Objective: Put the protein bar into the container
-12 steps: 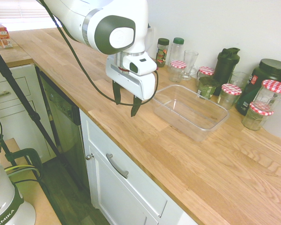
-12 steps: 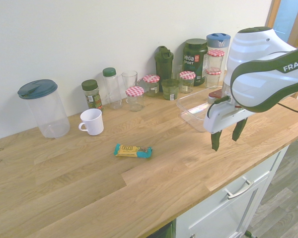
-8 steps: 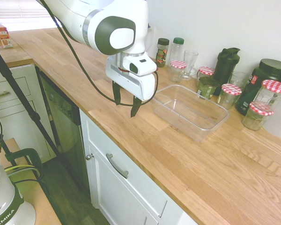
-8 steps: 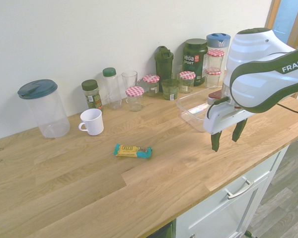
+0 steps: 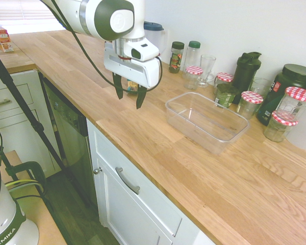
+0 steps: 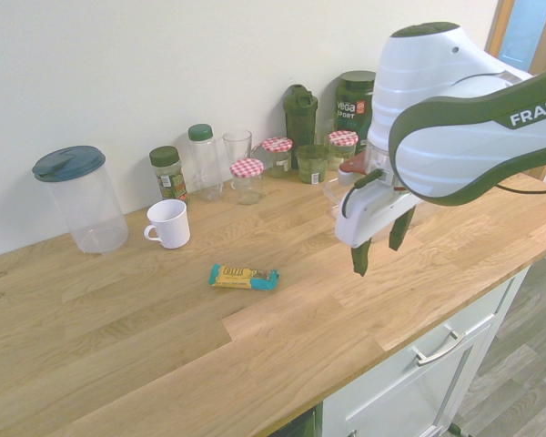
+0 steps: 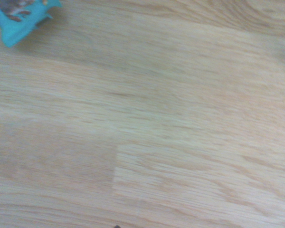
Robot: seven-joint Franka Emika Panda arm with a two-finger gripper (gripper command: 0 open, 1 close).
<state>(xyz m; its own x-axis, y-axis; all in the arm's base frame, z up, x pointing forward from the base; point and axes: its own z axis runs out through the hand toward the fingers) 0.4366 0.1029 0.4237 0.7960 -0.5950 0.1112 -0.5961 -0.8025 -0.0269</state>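
Jaws (image 6: 379, 248) spread wide, empty, above bare countertop (image 6: 282, 319) between protein bar (image 6: 244, 277) and container (image 5: 206, 121).

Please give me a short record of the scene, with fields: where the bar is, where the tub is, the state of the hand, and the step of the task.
bar: bar lies flat on the counter, in front of the mug
tub: tub is empty, near the jars
hand: hand is open, holds nothing, above the counter between tub and bar
step: bar not yet grasped
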